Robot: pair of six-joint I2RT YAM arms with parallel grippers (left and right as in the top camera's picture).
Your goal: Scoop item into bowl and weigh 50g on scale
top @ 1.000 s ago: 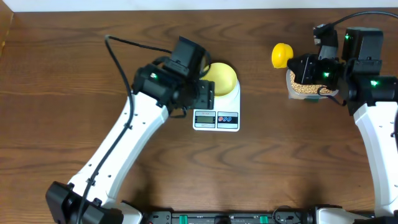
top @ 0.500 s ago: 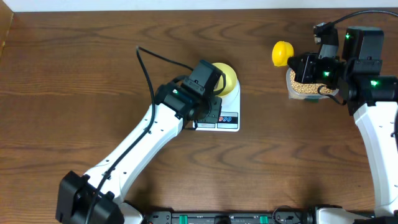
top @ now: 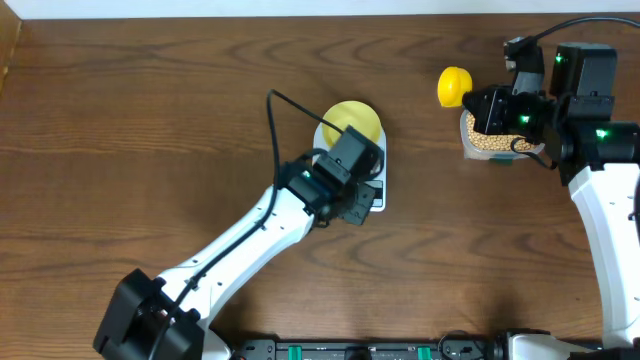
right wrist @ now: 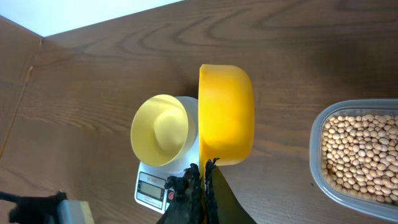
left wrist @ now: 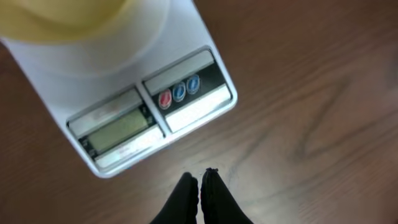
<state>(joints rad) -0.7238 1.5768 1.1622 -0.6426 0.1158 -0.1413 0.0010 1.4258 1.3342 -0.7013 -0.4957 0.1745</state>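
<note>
From the lower left of the overhead view the left arm [top: 250, 235] reaches up to the middle. There the left gripper [left wrist: 200, 180] hangs over bare table [left wrist: 323, 124], just below the front edge of the white scale [left wrist: 74, 81]. Its fingers are pressed together with nothing between them. The scale's grey display [left wrist: 117, 129] is too blurred to read, and the small coloured buttons [left wrist: 179, 93] sit to its right. The pale-yellow bowl [top: 352, 122] rests on the scale's platform at top centre, and its inside looks plain yellow from the right wrist. Further right, in the upper right of the overhead view, the yellow scoop [top: 454, 87] is held just beside the upper-left corner of the clear tub [right wrist: 315, 155]. The tub is filled with tan beans [right wrist: 360, 155]. The right gripper [right wrist: 203, 169] is clamped on the scoop's handle end, jaws nearly touching; whether the cup holds anything cannot be told.
</note>
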